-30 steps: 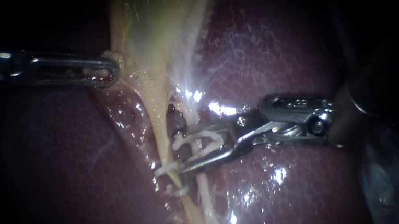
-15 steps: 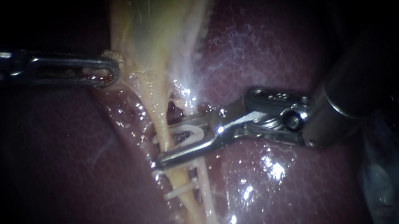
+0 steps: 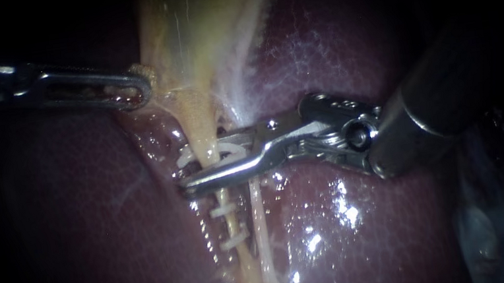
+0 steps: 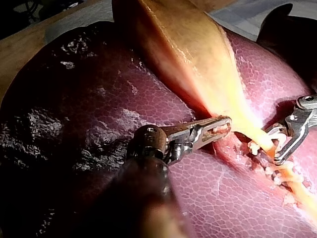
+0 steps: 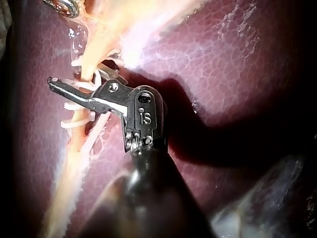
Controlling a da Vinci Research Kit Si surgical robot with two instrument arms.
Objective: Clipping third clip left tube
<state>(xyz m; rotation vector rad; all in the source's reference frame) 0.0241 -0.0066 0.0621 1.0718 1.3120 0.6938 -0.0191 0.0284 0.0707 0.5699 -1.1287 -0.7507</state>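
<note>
Endoscope view: shows the right instrument (image 3: 195,169) reaching in from 3 o'clock, jaws partly apart and cradling a white clip (image 3: 186,156) straddling the left tube (image 3: 198,129) at centre, just toward 12 o'clock from two seated clips (image 3: 221,211) crossing the same tube. Shows the left instrument (image 3: 139,91) at 10 o'clock, jaws pressed nearly together on the edge of the gallbladder (image 3: 195,30), holding it taut over the dark liver (image 3: 77,221). Judged from this: two clips placed, third set around the tube but seemingly not yet squeezed flat; closing and letting go left to do. Left wrist view: adds a close look at that pinch on the gallbladder, plus the clip's open loop around the tube just ahead of its own jaws, harder to read from the endoscope. Right wrist view: reveals one jaw tip poking clear past the tube's far side, yet leaves only the very tip of the left instrument in sight
</note>
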